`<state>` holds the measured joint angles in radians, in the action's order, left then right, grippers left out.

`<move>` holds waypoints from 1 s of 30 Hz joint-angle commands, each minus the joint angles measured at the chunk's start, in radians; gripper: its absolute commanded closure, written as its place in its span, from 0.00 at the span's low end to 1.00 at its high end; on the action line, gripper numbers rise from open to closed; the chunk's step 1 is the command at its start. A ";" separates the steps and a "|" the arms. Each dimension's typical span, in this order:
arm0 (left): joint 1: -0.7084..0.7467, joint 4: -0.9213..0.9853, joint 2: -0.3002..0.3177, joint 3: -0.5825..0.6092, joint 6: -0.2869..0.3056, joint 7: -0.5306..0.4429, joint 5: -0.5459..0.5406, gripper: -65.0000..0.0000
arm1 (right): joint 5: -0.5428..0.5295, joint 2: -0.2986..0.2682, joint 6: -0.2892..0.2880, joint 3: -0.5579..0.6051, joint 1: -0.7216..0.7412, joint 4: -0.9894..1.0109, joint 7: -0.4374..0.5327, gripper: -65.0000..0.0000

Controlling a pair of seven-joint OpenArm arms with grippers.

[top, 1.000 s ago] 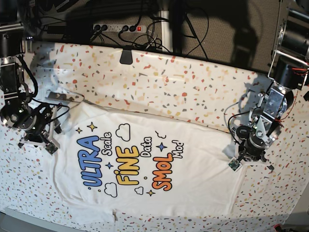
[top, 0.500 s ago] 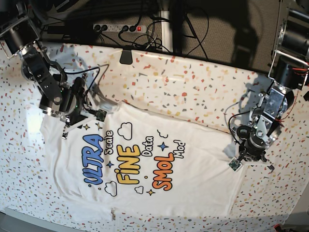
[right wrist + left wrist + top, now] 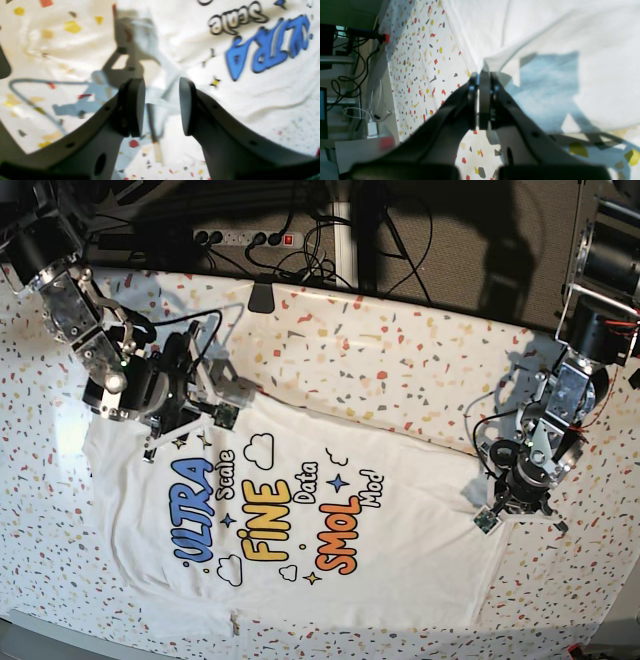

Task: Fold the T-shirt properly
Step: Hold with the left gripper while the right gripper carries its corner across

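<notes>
The right tool (image 3: 190, 418) had swung over the printed white cotton T-shirt's (image 3: 300, 520) upper edge, jaws apart and empty, while the left tool (image 3: 508, 505) stayed clamped on its far hem, so a fold looked imminent.

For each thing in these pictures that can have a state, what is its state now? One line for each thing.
T-shirt: spread flat, print side up, not yet folded, one edge pinched.
Left gripper: shut on the T-shirt's edge.
Right gripper: open, holding nothing, above the T-shirt near the blue word.
Table covering: lies under the T-shirt.
</notes>
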<state>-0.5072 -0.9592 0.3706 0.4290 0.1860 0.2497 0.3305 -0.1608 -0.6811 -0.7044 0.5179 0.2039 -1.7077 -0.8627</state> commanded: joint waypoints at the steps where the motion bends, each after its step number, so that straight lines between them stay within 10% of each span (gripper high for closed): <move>1: -0.034 -0.015 0.009 -0.008 -0.017 -0.012 -0.003 1.00 | -0.001 -0.013 0.006 -0.006 0.014 -0.008 0.014 0.64; 19: -0.034 -0.015 0.009 -0.008 -0.017 -0.013 -0.003 1.00 | 0.116 0.041 0.006 -0.005 0.004 0.096 0.088 0.65; 26: -0.034 -0.015 0.009 -0.008 -0.017 -0.013 -0.003 1.00 | 0.117 0.064 0.006 -0.005 0.007 0.093 0.093 0.99; 30: -0.034 -0.015 0.009 -0.008 -0.017 -0.013 -0.003 1.00 | 0.117 0.066 0.006 -0.005 0.007 0.092 0.082 1.00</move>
<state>-0.5072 -0.9592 0.3706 0.4290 0.1860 0.2497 0.3305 -0.0509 -0.6064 -0.7044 0.5224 0.1905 -1.5986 -0.7860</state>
